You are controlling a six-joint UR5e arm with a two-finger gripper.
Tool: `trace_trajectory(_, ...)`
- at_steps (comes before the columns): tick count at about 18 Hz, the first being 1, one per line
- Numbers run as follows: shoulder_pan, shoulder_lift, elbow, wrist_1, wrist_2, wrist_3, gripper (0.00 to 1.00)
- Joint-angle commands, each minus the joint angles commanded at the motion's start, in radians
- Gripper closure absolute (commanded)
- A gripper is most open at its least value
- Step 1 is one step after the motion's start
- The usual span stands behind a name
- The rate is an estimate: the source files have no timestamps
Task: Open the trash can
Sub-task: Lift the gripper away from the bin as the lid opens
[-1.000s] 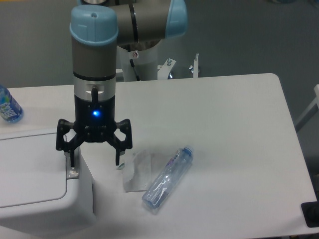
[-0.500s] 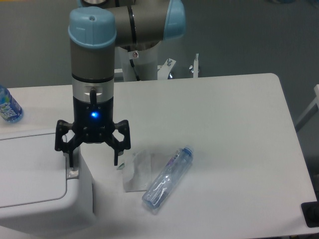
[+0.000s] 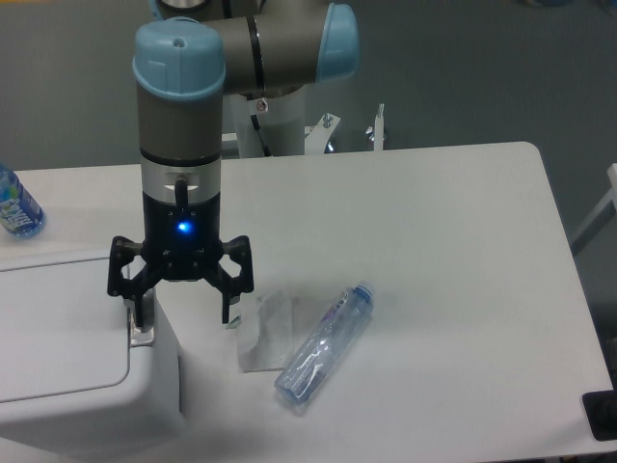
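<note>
The trash can (image 3: 67,357) is a big white boxy bin at the lower left with its flat lid down. A grey push-button strip (image 3: 141,335) runs along the lid's right edge. My gripper (image 3: 182,316) hangs tilted over the bin's right edge, open wide. Its left finger (image 3: 137,309) stands on or just above the button strip; contact is not clear. Its right finger (image 3: 228,307) hangs outside the bin's right wall, over the table. Nothing is held between the fingers.
A clear plastic bottle (image 3: 324,346) with a blue cap lies on its side right of the bin. A crumpled clear wrapper (image 3: 266,329) lies between bottle and bin. Another bottle (image 3: 16,205) shows at the far left edge. The white table (image 3: 434,251) stretches right.
The gripper has shifted very slightly, a few pixels left and down toward the button strip. The lid and the bottles are unchanged.
</note>
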Motion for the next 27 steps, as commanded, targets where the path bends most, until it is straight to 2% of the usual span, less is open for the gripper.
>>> trace_trajectory(6,0.000,-0.003,0.003,0.000,-0.002,0.000,0.00)
trace_trajectory(12,0.011,0.002,0.078,0.000,0.000,0.014,0.00)
trace_trajectory(17,0.110,0.020,0.129,-0.005,0.006,0.050,0.00)
trace_trajectory(19,0.161,0.047,0.123,-0.008,0.026,0.118,0.00)
trace_trajectory(22,0.225,0.067,0.118,-0.015,0.116,0.262,0.00)
trace_trajectory(25,0.270,0.067,0.115,-0.049,0.140,0.365,0.00)
trace_trajectory(27,0.293,0.069,0.114,-0.078,0.150,0.496,0.00)
